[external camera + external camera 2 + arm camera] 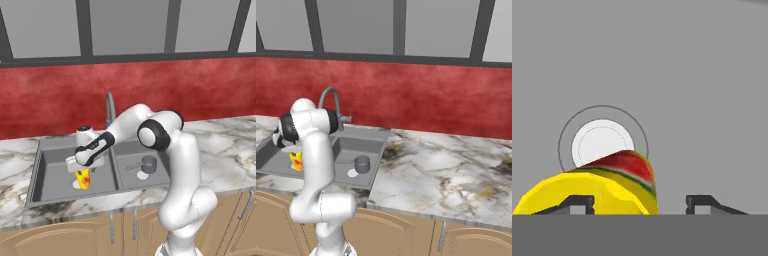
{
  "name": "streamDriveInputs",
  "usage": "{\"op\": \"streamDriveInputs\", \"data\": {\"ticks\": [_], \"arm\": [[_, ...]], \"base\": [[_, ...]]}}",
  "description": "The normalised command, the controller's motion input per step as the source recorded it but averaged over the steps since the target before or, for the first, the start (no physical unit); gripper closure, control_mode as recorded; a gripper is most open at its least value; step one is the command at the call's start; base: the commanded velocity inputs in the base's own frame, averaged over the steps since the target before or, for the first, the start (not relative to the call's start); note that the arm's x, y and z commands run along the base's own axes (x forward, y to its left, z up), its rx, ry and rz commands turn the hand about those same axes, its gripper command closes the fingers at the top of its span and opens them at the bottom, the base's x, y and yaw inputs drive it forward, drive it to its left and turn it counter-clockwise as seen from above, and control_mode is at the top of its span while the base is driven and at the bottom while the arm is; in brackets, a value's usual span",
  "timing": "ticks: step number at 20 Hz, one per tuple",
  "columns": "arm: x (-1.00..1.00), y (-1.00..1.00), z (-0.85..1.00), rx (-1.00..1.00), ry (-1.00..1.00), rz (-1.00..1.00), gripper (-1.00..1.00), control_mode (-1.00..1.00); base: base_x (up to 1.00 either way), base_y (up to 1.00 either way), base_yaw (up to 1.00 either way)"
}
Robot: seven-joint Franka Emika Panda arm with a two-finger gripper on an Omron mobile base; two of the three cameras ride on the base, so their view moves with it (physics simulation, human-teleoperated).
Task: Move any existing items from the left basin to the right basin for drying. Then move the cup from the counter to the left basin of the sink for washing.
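Note:
The yellow cup (83,179) with its red mark is down in the left basin (52,175) of the grey sink, at the white drain (596,142). My gripper (82,169) hangs directly above it, open. In the hand view the cup (597,192) lies against the left fingertip (577,202), and a gap separates it from the right one. The grey handled pot (148,163) stands in the right basin (131,181) beside that basin's drain. From the right base view the cup (296,160) peeks out behind my arm, and the pot (361,164) is in plain sight.
The arched grey faucet (109,107) rises behind the divider, close to my forearm. Marble counter (441,175) stretches to the right of the sink. A red backsplash (50,95) and window run along the back.

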Motion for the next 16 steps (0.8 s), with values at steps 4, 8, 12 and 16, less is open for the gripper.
{"op": "streamDriveInputs", "data": {"ticks": [4, 8, 12, 16], "arm": [[-0.30, -0.02, 0.29, 0.06, 0.02, -0.01, -1.00, -1.00], [-0.13, -0.08, 0.37, 0.05, 0.04, -0.01, -1.00, -1.00], [-0.01, -0.21, 0.51, 0.05, 0.05, -0.04, -1.00, -1.00], [-0.04, -0.25, 0.50, 0.02, 0.02, -0.06, -1.00, -1.00]], "base": [[0.00, 0.00, 0.00], [0.00, 0.00, 0.00], [0.00, 0.00, 0.00], [0.00, 0.00, 0.00]]}}
